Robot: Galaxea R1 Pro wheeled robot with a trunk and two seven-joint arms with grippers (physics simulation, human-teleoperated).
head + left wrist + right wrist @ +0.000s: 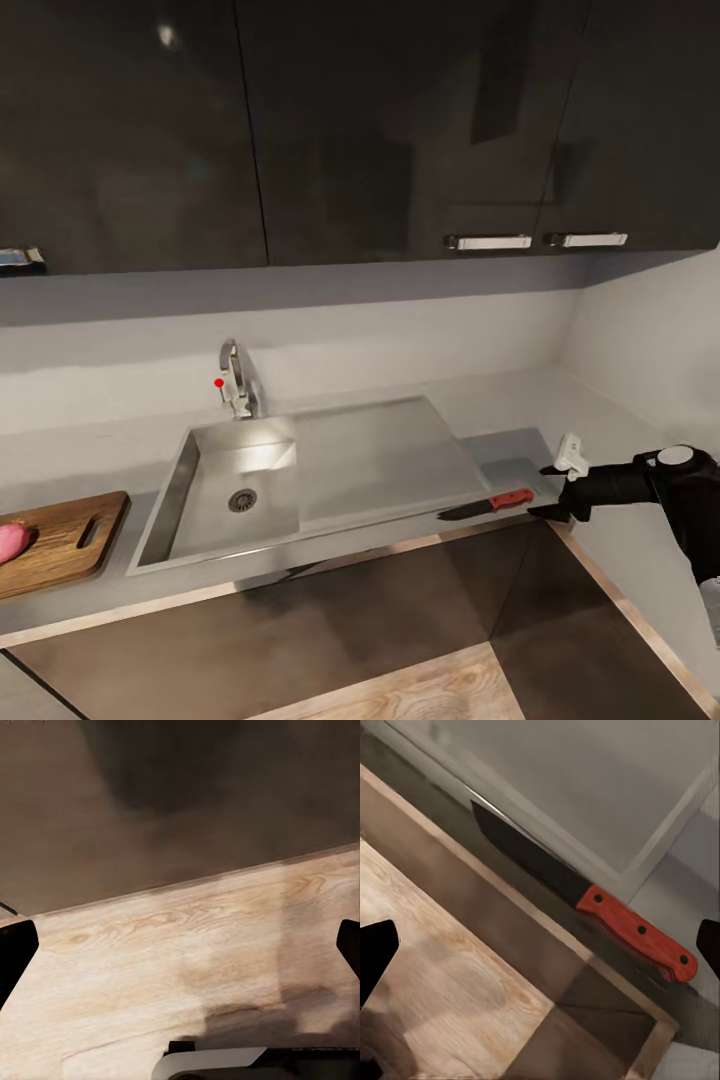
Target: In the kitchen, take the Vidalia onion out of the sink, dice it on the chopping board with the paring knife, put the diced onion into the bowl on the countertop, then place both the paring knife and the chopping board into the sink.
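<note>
Hovering spread-fingered beside the paring knife (487,504), whose red handle lies nearest it at the bench's front edge along the drainboard (390,455) lip, the right claw (556,491) could nudge it off onto the floor.

Head high; right wrist close (paring knife (486,504) shared)

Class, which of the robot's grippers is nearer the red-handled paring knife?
Right. The right gripper sits open just beside the red-handled paring knife; the left gripper hangs over light wood floor.
</note>
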